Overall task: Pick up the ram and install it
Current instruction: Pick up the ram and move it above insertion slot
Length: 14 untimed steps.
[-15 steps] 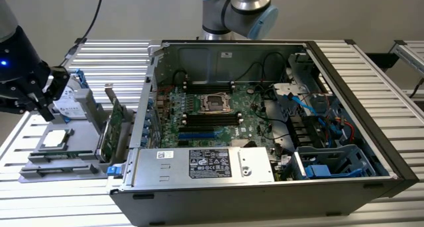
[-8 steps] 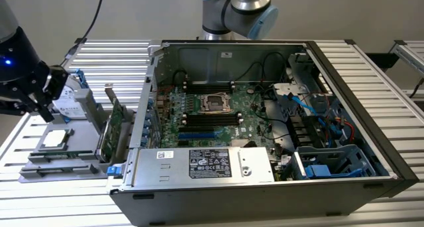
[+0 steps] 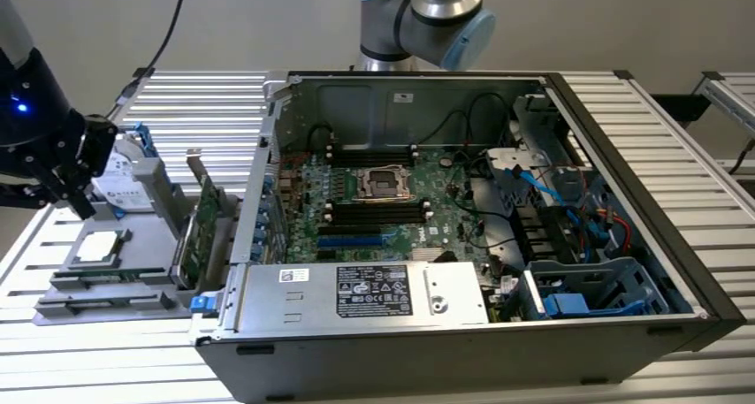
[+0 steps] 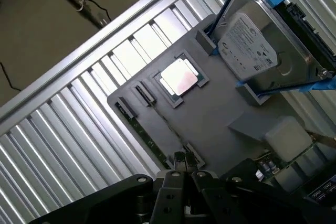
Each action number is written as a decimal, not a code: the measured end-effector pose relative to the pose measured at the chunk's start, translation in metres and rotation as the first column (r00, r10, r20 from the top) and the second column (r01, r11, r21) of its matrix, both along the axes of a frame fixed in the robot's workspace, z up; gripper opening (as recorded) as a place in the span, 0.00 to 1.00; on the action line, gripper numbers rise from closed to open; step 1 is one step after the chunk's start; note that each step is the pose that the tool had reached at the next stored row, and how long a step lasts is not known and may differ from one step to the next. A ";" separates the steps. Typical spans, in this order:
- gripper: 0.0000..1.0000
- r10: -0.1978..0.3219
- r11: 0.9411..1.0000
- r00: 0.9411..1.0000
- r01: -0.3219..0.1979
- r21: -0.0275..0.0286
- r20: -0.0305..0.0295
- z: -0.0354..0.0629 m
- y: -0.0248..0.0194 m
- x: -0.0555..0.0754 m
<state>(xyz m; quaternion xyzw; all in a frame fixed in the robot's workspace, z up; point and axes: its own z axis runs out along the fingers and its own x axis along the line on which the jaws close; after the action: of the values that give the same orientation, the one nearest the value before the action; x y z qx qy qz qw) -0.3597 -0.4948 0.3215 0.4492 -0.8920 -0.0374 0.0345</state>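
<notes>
The fingers (image 4: pixel 184 174) are drawn close together with hardly a gap between them and nothing in their grip; in the wrist view they hang above one end of the ram (image 4: pixel 147 136), apart from it. The ram lies on edge in a long slot of the grey tray (image 4: pixel 220 114), a thin green strip running away from the fingers; a second slot runs just beside it. Beyond these slots the wrist view shows the square processor (image 4: pixel 179 80) seated in its pocket, and further off the silver hard drive (image 4: pixel 257 51) with blue rails, propped at a tilt.

The exterior view gives what the wrist camera cannot: the fingers sit at the exterior view's left edge, over the tray's far end near the hard drive, clearly above the parts; a green expansion card (image 3: pixel 203 227) stands upright at the tray's side nearest the open computer case (image 3: pixel 613 156). The case lies at the middle of that view on the slatted counter (image 3: pixel 201 103), its motherboard (image 3: pixel 377 201) exposed, with dark memory slots (image 3: pixel 377 211) below the processor socket, well apart from the ram.
</notes>
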 end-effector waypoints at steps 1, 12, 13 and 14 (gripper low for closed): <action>0.11 0.018 1.000 1.000 -0.018 0.000 0.000 0.0000 0.0000 0.000; 0.11 0.217 0.976 0.976 -0.217 0.000 0.000 -0.0001 0.0000 0.000; 0.11 0.234 0.972 0.972 -0.234 0.000 0.000 -0.0001 0.0000 0.000; 0.11 0.252 0.968 0.968 -0.252 0.000 0.000 0.0000 0.0000 0.000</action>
<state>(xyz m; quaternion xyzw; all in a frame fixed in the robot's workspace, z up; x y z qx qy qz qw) -0.3597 -0.4948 0.3215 0.5587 -0.8278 -0.0326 0.0391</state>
